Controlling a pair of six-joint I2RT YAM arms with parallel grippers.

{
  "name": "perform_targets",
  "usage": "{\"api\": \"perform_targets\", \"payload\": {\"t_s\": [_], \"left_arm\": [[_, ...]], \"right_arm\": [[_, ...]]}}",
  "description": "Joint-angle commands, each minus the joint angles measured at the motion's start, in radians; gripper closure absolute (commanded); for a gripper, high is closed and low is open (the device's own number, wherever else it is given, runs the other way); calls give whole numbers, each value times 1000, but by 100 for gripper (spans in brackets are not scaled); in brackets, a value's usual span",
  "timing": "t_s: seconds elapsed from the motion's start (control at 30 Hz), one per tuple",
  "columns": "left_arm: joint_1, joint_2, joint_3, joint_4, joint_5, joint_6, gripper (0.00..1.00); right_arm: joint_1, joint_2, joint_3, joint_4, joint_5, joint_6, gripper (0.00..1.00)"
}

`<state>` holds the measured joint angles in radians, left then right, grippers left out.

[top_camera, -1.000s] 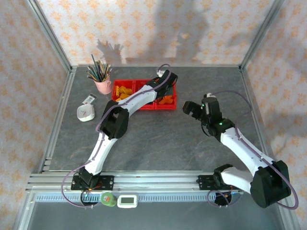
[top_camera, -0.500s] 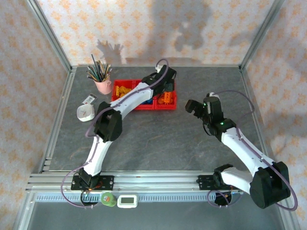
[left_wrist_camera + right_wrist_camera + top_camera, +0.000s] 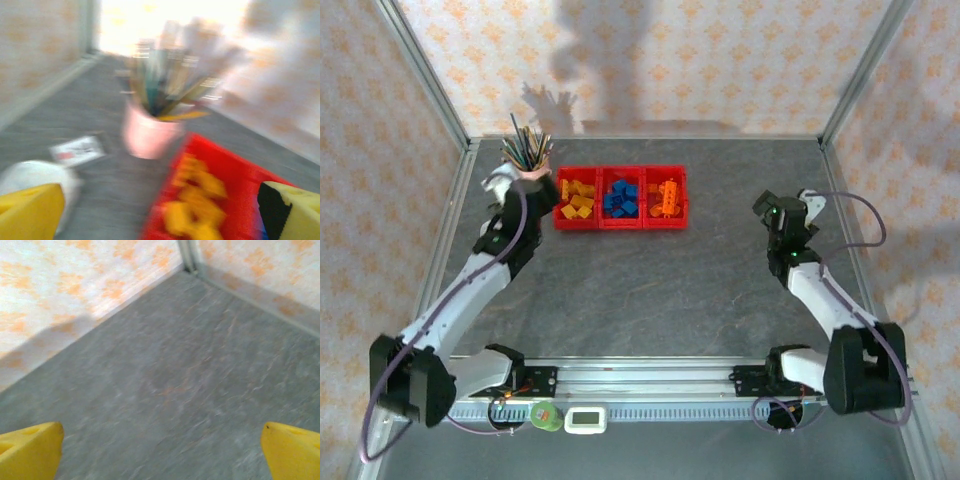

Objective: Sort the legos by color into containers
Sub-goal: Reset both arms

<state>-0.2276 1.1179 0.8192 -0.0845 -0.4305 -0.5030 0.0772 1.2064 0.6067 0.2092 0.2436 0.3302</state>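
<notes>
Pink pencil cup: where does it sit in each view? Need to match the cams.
Top external: pink cup at the table's far left, just left of the red containers.
Left wrist: blurred, pink cup near centre frame, red containers at lower right.
Right wrist: faces grey tabletop and a wall corner.
Shared landmark: the red containers, right of the cup.

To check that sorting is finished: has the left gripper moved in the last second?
Yes. The left gripper has swung left, from over the right end of the red containers to beside the pink cup.
</notes>
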Motion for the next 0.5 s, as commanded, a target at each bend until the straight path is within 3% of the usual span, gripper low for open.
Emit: {"api": "perform_targets", "payload": {"t_s": [0.0, 0.13, 0.2, 0.37, 0.47], "left_arm": [[80, -90, -261, 318, -141, 179, 1], [150, -101, -519, 674, -65, 330, 1], [157, -44, -608, 889, -9, 375, 1], [160, 185, -668, 1278, 105, 464, 1], [177, 273, -642, 1360, 227, 495, 0]], "right_arm": [[-10, 94, -80, 251, 126, -144, 0], [-18, 229, -138, 460, 77, -202, 0], [-17, 268, -179, 592, -30, -254, 0], [-33, 282, -221, 734, -128, -331, 0], [-40, 283, -306, 879, -236, -369, 0]]}}
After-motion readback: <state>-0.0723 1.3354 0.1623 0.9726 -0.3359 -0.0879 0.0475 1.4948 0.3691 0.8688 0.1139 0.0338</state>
